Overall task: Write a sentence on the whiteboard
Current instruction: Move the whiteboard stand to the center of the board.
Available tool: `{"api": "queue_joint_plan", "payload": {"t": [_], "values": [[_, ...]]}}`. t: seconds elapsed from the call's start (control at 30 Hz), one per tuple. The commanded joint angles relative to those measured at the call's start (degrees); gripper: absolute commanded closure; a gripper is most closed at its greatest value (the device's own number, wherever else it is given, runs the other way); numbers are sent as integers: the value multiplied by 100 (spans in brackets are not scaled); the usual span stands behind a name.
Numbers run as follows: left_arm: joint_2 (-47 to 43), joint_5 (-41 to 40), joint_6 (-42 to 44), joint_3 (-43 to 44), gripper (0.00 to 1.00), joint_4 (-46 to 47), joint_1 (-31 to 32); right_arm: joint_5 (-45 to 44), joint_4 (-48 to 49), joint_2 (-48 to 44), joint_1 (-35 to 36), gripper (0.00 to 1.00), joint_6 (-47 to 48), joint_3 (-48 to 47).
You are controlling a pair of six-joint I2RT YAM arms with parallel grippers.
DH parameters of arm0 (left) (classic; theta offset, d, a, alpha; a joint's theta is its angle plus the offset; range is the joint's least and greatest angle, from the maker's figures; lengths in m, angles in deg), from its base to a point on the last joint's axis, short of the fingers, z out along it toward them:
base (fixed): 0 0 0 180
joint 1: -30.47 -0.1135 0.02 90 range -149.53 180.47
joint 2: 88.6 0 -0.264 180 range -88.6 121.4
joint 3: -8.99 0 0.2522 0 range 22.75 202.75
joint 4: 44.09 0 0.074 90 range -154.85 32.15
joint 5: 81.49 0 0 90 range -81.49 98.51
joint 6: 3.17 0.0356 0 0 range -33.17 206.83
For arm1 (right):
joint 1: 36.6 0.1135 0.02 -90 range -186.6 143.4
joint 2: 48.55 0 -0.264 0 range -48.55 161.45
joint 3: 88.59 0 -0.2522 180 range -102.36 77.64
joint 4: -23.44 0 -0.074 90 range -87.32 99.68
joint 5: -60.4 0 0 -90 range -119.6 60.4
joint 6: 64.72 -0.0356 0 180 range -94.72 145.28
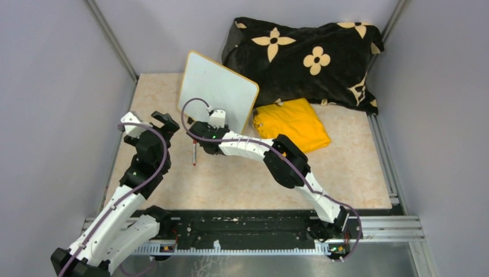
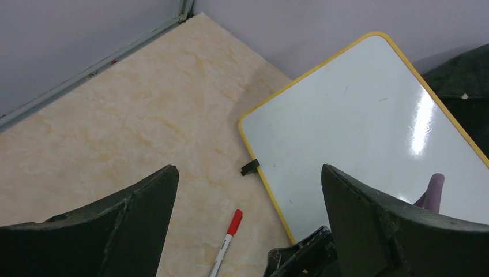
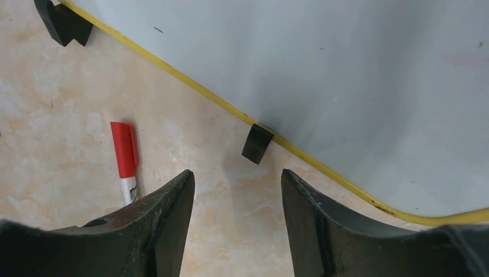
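Whiteboard (image 1: 222, 95) stands tilted at 12 o'clock, far across the surface (image 1: 357, 179). Nearest, bare room lies at 6 o'clock. The left end effector (image 2: 249, 171) gapes wide and empty. The right end effector (image 3: 236, 179) is part-open, gripping nothing, with the marker (image 3: 125, 156) at its 9 o'clock. The wrist views show the board's clip foot (image 3: 256, 144) on the surface. Only the top view shows the yellow cloth (image 1: 291, 124) and the whole pillow (image 1: 305, 57) at 2 o'clock.

Setting: robot lab test cell. Evidence, as seen around me: plain grey panel walls (image 1: 46, 86) on three sides; aluminium profile posts (image 1: 112, 40) in the corners; black mounting rail (image 1: 242, 226) carrying me; beige marble-pattern tabletop (image 1: 357, 176); loose props only, among them a black flowered cushion (image 1: 305, 57) and a folded yellow cloth (image 1: 291, 124).
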Motion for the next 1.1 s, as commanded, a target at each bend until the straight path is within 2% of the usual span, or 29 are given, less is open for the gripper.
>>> {"api": "queue_joint_plan", "payload": {"t": [0.0,0.5,1.07], "values": [[-246,-351,-323,-56,1,-151,-25,-272,-60,172,-58,45,-137,-402],[-304,-421,-413,-58,1,-198,-22,-430,-582,722,-203,52,-461,-1108],[-251,-373,-422,-59,1,-183,-24,-615,-709,889,-387,68,-585,-1034]]}}
